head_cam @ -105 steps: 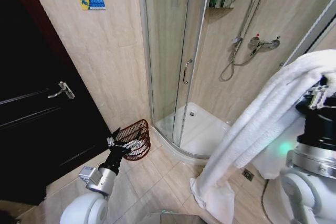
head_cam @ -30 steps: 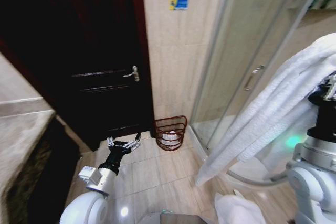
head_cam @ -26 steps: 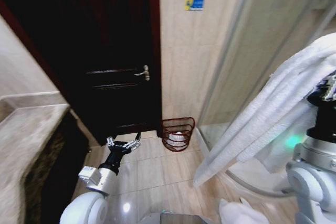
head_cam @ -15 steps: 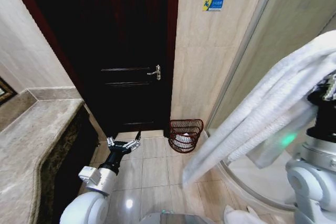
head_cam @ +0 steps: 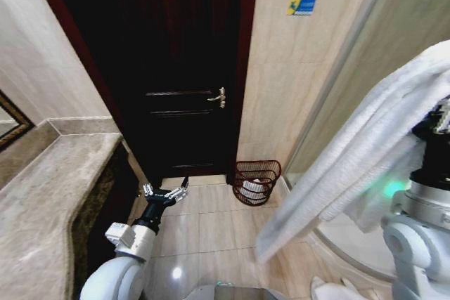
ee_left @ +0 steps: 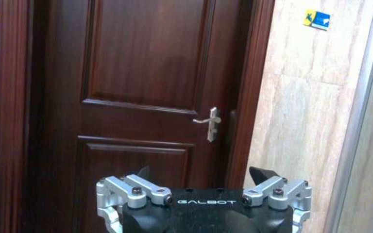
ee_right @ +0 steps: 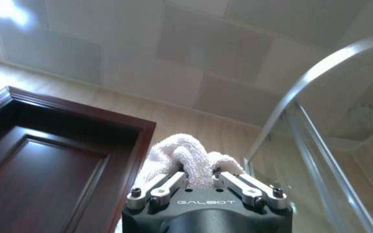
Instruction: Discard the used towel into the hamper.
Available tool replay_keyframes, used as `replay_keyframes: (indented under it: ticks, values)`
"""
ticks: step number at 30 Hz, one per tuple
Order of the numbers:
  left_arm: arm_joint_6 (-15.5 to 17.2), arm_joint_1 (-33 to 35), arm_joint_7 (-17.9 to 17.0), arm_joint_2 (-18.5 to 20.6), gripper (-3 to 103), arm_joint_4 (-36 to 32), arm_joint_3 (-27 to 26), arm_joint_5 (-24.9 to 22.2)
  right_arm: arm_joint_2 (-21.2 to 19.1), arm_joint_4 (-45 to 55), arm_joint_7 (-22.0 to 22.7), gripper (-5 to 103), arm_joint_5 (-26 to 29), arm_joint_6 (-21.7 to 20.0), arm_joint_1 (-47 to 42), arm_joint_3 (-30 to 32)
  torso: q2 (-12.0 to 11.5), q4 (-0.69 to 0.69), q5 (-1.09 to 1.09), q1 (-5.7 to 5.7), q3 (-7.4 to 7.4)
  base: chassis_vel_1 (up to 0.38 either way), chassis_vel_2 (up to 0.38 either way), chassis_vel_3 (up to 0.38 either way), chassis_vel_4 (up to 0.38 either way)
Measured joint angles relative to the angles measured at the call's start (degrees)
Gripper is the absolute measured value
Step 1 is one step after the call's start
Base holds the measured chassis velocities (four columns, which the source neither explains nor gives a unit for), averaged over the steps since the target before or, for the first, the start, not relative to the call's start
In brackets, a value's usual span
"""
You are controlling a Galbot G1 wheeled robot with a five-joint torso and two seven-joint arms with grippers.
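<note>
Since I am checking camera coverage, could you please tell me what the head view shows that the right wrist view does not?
Head view alone: the hamper on the floor by the door, the counter, and the open left tool low before the robot. Right wrist view alone: the right tool shut on the towel, and the ceiling. Both: the dark door, the towel and the shower glass.

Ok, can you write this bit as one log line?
right gripper: shut on towel, raised | left gripper: open, low | hamper: by door
</note>
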Motion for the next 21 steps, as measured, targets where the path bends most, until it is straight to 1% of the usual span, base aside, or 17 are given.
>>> replay_keyframes:
  ticks: [6, 7, 13, 21]
  values:
    - [0.0, 0.0, 0.0, 0.0, 100, 0.0, 0.0, 0.0, 0.2, 0.0, -1.4, 11, 0.2, -0.1, -0.2, -0.1, 0.0, -0.01, 0.02, 0.00, 0.00, -0.032, -0.034, 0.018, 0.025]
    - [0.0, 0.0, 0.0, -0.1, 100, 0.0, 0.0, 0.0, 0.3, 0.0, -2.0, 11, 0.4, -0.1, -0.1, -0.1, 0.0, -0.02, 0.06, 0.00, 0.01, -0.045, -0.074, 0.028, 0.048]
    - [0.0, 0.0, 0.0, -0.1, 100, 0.0, 0.0, 0.0, 0.4, 0.0, -2.9, 11, 0.4, 0.1, 0.1, -0.1, 0.0, 0.00, 0.00, -0.01, 0.00, -0.021, -0.014, 0.005, 0.004]
    - [0.0, 0.0, 0.0, 0.0, 100, 0.0, 0.0, 0.0, 0.6, 0.0, -3.2, 11, 0.5, 0.6, -0.2, -0.1, 0.0, 0.00, -0.01, -0.02, 0.00, -0.051, 0.106, 0.050, -0.074]
